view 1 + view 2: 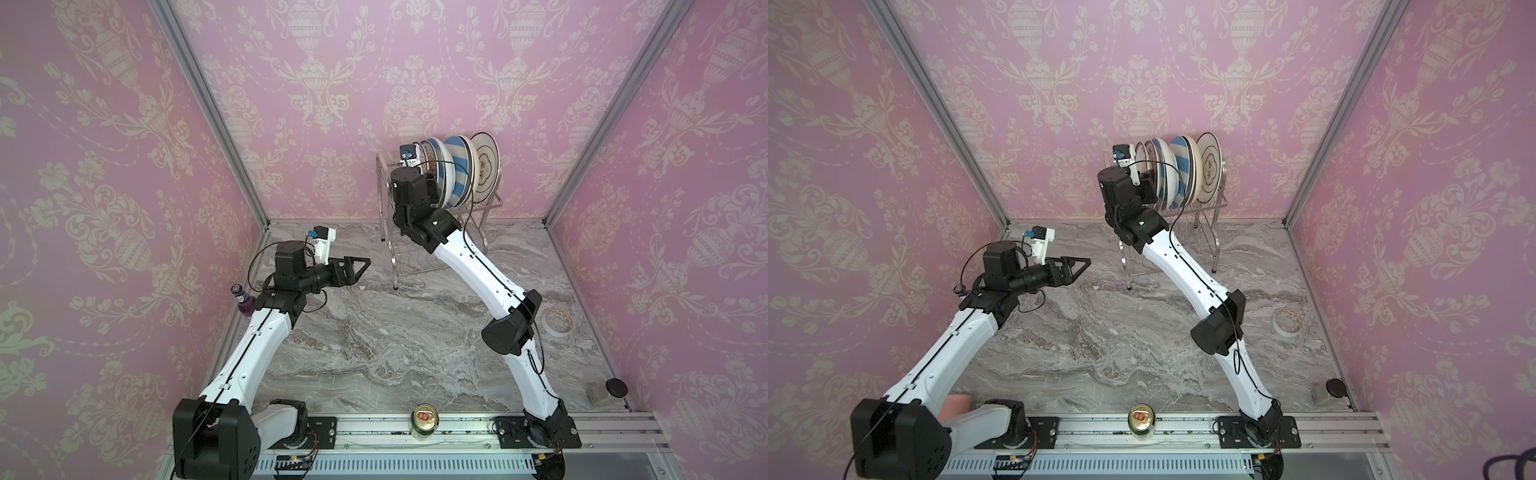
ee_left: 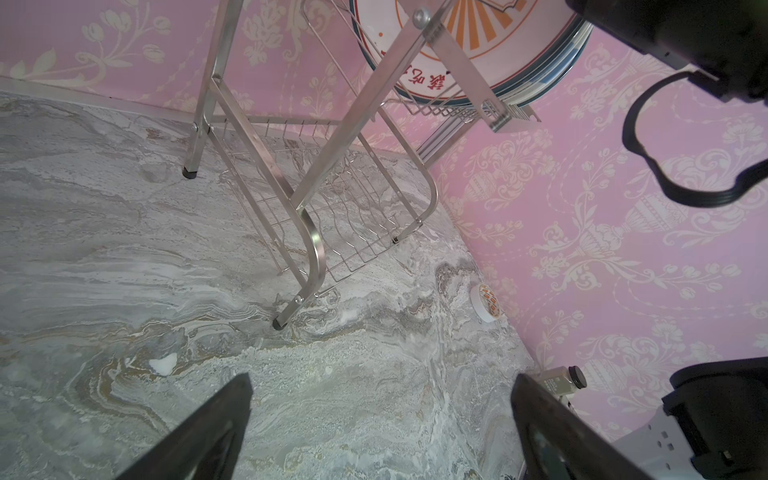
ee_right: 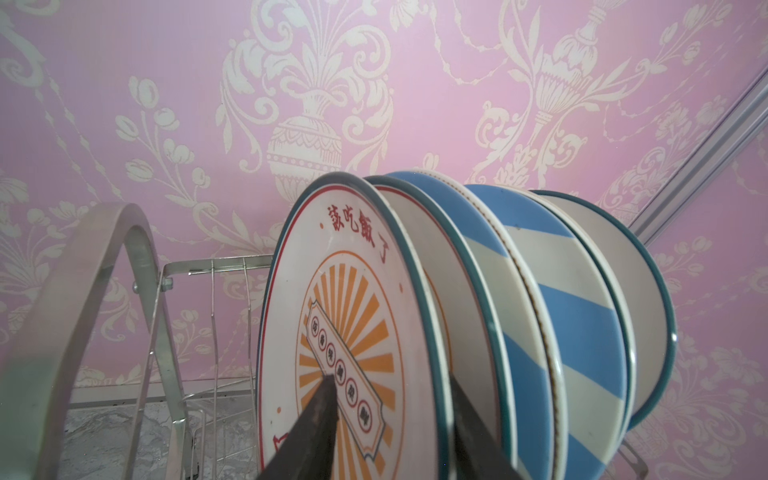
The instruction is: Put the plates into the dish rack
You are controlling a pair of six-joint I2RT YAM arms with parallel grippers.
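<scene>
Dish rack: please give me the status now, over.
Left gripper open, holding nothing. Right gripper open, astride sunburst plate. Plates stand on edge in rack upper tier. Tape roll apart from rack, not blocking.

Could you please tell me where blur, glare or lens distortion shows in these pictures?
In both top views, wide-angle distortion splays the frame posts, light soft and even; in the right wrist view, the sunburst plate is sharp, the dish rack handle and right tool blurred; in the left wrist view, steel glints.
</scene>
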